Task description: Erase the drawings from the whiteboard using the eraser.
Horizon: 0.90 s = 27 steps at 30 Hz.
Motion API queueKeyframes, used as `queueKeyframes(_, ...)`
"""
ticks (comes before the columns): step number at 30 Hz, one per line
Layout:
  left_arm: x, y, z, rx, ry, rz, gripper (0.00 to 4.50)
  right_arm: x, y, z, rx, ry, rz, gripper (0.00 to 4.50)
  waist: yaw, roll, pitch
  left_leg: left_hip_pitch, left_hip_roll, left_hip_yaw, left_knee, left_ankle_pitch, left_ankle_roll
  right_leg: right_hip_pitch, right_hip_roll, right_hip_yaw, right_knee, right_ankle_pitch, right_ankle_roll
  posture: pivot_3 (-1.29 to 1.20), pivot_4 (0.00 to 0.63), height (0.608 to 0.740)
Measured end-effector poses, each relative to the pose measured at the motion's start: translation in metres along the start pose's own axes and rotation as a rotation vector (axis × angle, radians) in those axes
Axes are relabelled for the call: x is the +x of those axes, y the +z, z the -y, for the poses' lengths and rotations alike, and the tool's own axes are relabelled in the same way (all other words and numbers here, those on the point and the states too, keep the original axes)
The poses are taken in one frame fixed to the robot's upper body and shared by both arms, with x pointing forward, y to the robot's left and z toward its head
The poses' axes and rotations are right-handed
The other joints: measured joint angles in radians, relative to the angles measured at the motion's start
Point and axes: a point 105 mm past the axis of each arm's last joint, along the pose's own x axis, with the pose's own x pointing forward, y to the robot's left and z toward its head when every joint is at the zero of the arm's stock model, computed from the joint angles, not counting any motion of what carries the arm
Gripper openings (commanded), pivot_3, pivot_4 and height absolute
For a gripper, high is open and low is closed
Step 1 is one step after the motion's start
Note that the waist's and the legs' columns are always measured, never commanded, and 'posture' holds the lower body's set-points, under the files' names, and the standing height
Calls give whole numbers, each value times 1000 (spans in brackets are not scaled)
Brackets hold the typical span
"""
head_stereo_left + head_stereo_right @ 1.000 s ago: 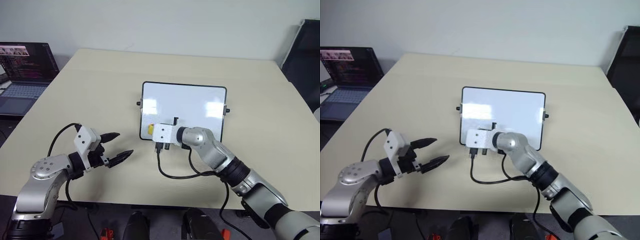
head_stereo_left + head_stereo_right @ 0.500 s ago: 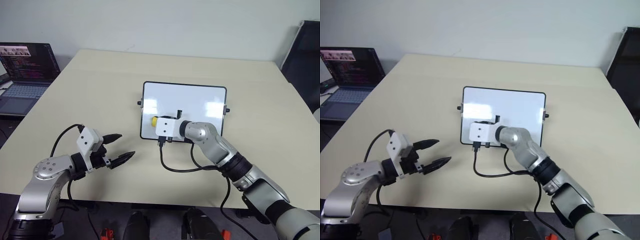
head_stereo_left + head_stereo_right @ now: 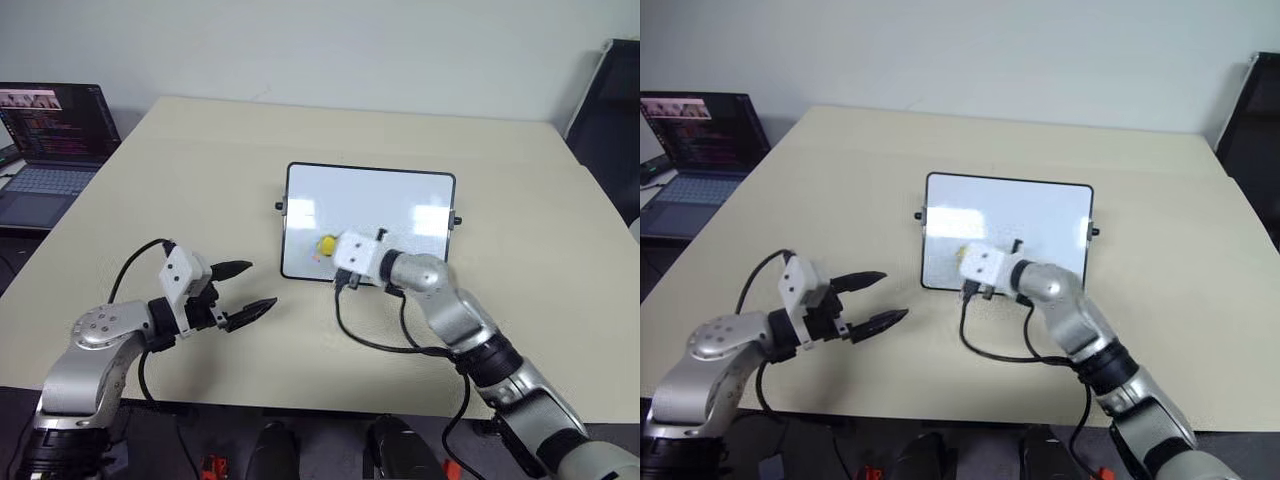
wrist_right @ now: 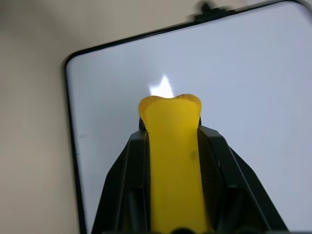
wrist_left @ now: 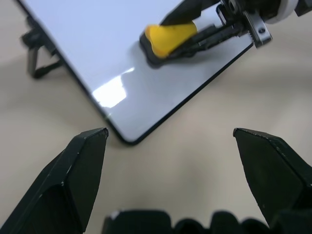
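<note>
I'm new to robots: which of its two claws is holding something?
The right gripper, clamped on the yellow eraser over the whiteboard. The left gripper hangs open and empty above the table.

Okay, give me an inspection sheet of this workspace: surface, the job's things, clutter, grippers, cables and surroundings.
Surface: beige table, flat and matte.
Job's things: whiteboard stands tilted near the table's middle; eraser, a yellow block, is over the board's near left part. No drawings can be made out on the visible white area.
Clutter: nothing seen on the table besides the board.
Grippers: right gripper is shut on the eraser; left gripper is open, holds nothing, and sits over bare table left of the board.
Cables: a black cable loops from the right wrist over the table; another arcs at the left wrist.
Surroundings: open laptop with lit screen to the far left; dark panel to the far right; pale wall behind.
</note>
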Motion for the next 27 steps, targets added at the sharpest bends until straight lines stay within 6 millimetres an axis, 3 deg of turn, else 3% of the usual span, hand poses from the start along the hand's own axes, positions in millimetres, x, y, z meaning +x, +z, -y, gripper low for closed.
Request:
queueKeyframes(8,43,38,20,83,-220,73,4500,-87,-27,13,456,-262,-98,993,-2,1,0,0,0,-1,-3,-1,-2,0,0,-1,1,-2,4,0,150,740)
queueKeyframes(11,66,53,33,129,-331,103,4500,-112,-35,14,568,-374,-141,993,-4,1,0,0,-1,-1,-1,-1,-2,1,0,-1,0,-2,4,0,150,740)
queueKeyframes(15,95,63,50,174,-474,115,4500,-142,-62,11,652,-498,-273,993,-5,1,0,0,-1,-1,0,-1,-2,1,0,-1,0,-3,2,0,150,740)
queueKeyframes(21,135,73,79,270,-675,89,4500,-166,-92,30,794,-720,-359,993,-9,1,0,0,-2,-1,1,-1,-1,1,0,1,1,-2,3,0,150,740)
queueKeyframes(27,159,74,93,318,-729,78,4500,-169,-121,39,856,-741,-414,993,-9,2,0,-1,-2,-1,0,-1,-1,1,0,1,0,1,8,0,150,740)
